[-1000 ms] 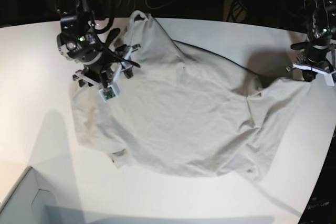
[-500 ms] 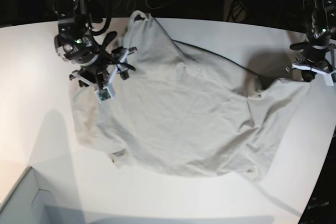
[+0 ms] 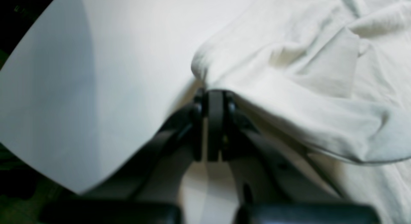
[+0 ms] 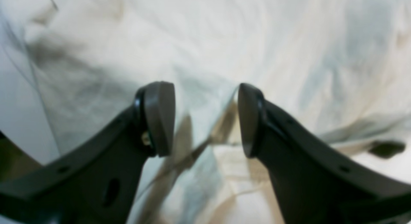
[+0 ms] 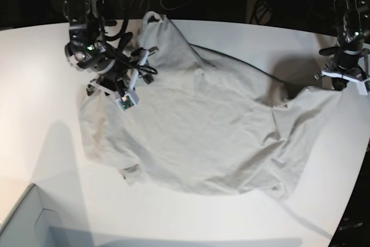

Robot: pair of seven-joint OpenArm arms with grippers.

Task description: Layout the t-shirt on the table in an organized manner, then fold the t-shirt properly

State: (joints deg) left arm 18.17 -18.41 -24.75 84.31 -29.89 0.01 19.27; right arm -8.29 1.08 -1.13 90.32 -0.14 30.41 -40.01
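Rightward, t-shirt (image 5: pixel 202 131) near table (image 5: pixel 34 73) edge

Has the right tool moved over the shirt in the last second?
Yes. The right tool has shifted toward the table's far edge, with the t-shirt unmoved.

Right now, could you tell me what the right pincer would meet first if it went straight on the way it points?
Most likely the t-shirt: the right pincer stands open, with only cloth ahead, though depth is unclear.
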